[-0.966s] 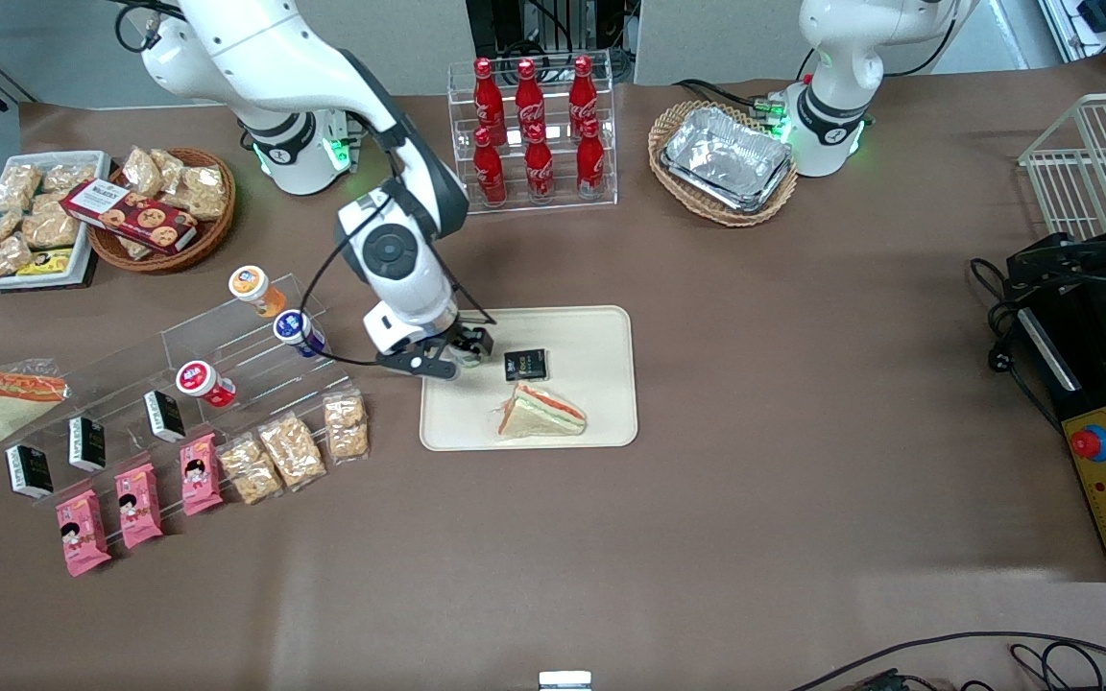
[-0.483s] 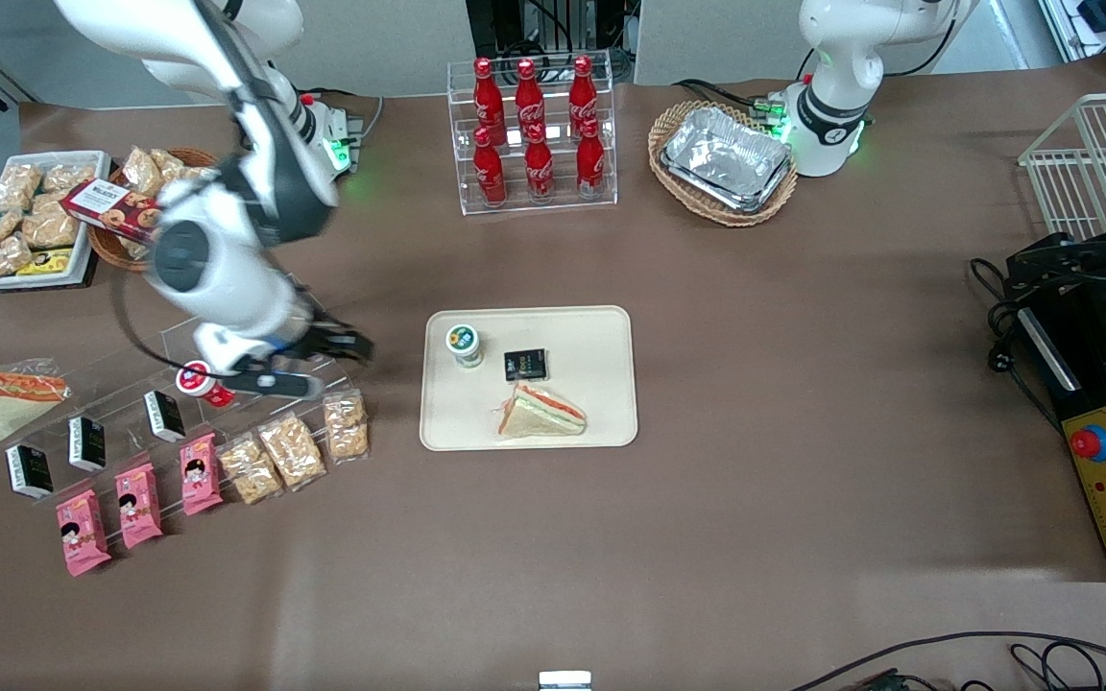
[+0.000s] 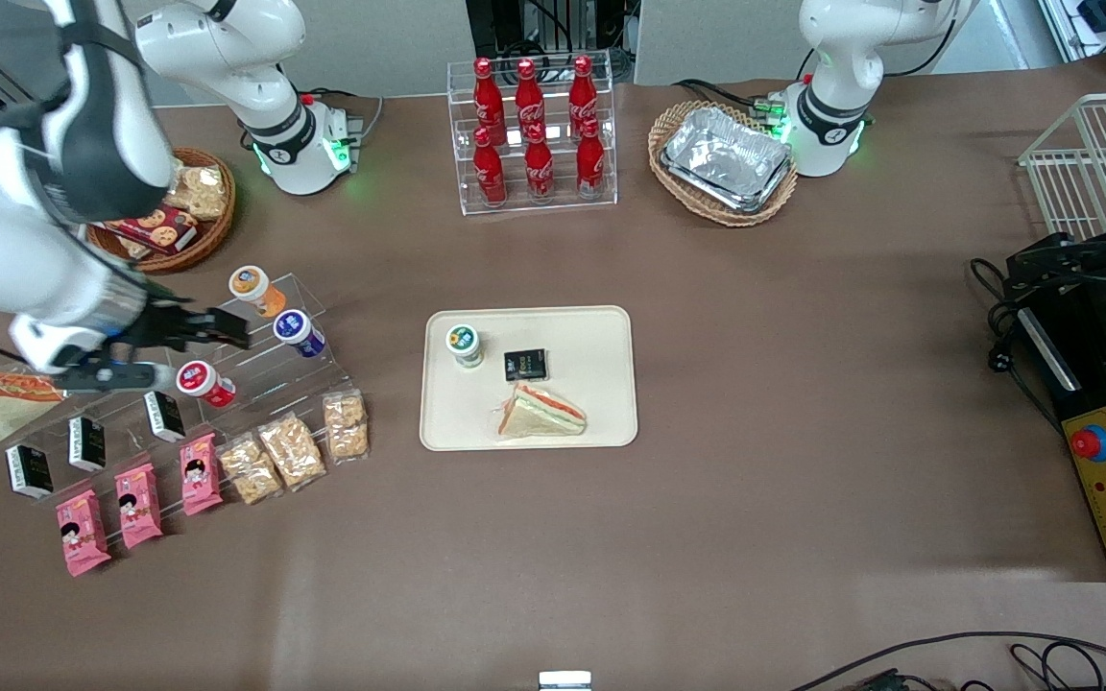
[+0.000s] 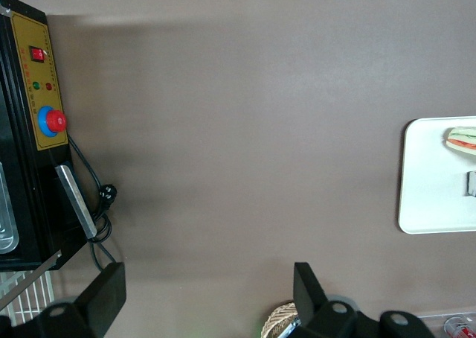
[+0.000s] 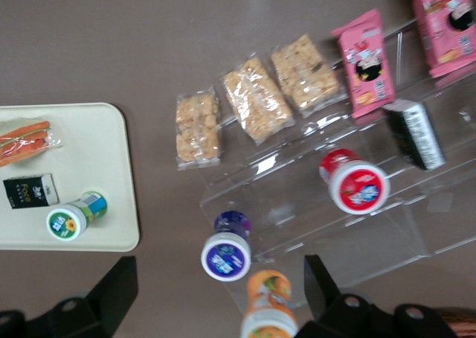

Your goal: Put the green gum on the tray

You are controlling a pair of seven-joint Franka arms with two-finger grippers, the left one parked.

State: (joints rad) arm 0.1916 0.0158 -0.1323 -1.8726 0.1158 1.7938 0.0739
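Note:
The green gum (image 3: pixel 463 343), a small jar with a green-ringed white lid, stands upright on the cream tray (image 3: pixel 601 331), at the corner toward the working arm. The right wrist view shows the green gum (image 5: pixel 74 217) close to the rim of the tray (image 5: pixel 82 129). My gripper (image 3: pixel 207 360) hangs open and empty high above the clear acrylic step rack (image 3: pixel 255 360), well away from the tray. In the right wrist view the gripper (image 5: pixel 217 278) has wide-spread fingers (image 5: pixel 119 286), with the rack's jars far below.
A black packet (image 3: pixel 525 364) and a wrapped sandwich (image 3: pixel 541 411) also lie on the tray. The rack holds an orange-lidded jar (image 3: pixel 249 283), a blue-lidded jar (image 3: pixel 293 327) and a red-lidded jar (image 3: pixel 196 377). Snack packets (image 3: pixel 292 449) lie nearer the front camera. Cola bottles (image 3: pixel 532 144) stand farther back.
The gripper let go of the green gum on the tray, then rose and swung away toward the working arm's end, over the rack. The jar has stayed where it was set.

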